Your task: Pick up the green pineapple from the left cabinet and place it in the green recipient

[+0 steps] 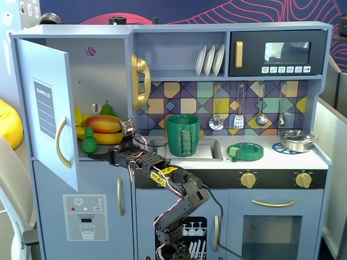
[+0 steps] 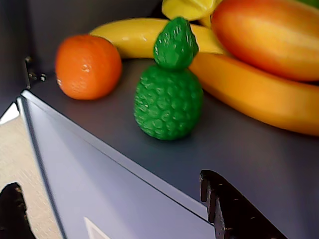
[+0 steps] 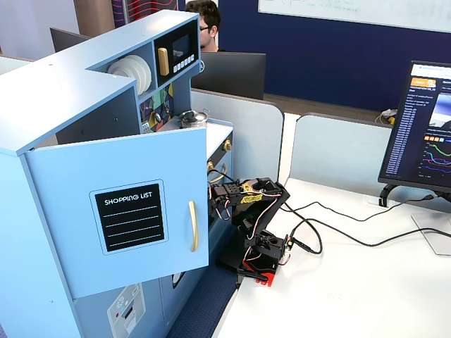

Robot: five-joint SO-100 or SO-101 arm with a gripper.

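Observation:
The green pineapple (image 1: 89,140) stands upright near the front edge of the shelf in the left cabinet (image 1: 51,108), whose door is swung open. In the wrist view the pineapple (image 2: 169,99) is ahead of and above my gripper (image 2: 109,181), apart from it. The gripper is open and empty, one finger at the lower left, the other (image 2: 234,209) over the shelf's front edge. In a fixed view my gripper (image 1: 103,155) sits just below and in front of the pineapple. The green recipient (image 1: 182,135) stands in the sink.
An orange (image 2: 87,64), bananas (image 2: 259,94) and a mango (image 2: 269,37) crowd the shelf around the pineapple. A pear (image 1: 107,109) stands behind. A flat green lid (image 1: 246,151) lies right of the sink. In another fixed view the open door (image 3: 127,211) hides the gripper.

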